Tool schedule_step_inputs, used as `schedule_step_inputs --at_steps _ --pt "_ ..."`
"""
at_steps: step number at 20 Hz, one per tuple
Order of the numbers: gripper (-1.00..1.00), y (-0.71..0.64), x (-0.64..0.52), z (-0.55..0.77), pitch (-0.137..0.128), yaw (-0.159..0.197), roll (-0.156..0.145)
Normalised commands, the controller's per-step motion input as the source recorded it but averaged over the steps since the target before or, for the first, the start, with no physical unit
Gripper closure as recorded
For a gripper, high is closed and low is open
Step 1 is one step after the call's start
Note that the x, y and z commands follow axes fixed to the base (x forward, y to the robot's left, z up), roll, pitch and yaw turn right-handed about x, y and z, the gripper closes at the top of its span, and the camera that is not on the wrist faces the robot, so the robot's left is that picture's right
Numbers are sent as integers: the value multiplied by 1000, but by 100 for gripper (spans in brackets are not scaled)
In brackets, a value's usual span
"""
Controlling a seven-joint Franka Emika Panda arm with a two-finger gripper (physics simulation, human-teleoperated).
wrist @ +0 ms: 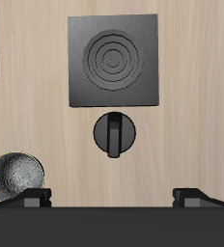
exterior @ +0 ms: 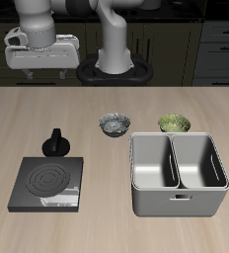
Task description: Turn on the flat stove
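The flat stove (exterior: 47, 184) is a thin dark-grey square plate with a grey spiral coil, lying near the table's front edge. Its round black knob (exterior: 56, 144) stands just behind the plate, toward the robot's base. In the wrist view the stove (wrist: 114, 61) and the knob (wrist: 114, 134) lie straight below, and the coil is grey, not glowing. My gripper (exterior: 44, 74) hangs high above the table, behind the knob. It is open wide and empty (wrist: 112, 197), with both fingertips (wrist: 32, 198) showing far apart.
A grey two-compartment metal bin (exterior: 178, 174) stands beside the stove. A small grey bowl (exterior: 114, 125) and a green bowl (exterior: 175, 124) sit behind the bin. The grey bowl also shows in the wrist view (wrist: 15, 175).
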Motion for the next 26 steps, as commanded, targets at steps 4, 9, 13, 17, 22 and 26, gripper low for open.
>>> schedule_step_inputs --at_steps 4,9,13,17,22,26 --pt "-100 -112 88 -180 5 0 -22" --pt "-100 53 -7 -190 8 -10 14" --pt "-100 30 64 -318 29 -21 -4" --pt "-100 11 42 -270 25 -1 6" --pt "-100 28 -10 -148 1 -9 -9" --pt "-100 -4 3 -243 22 -34 -14"
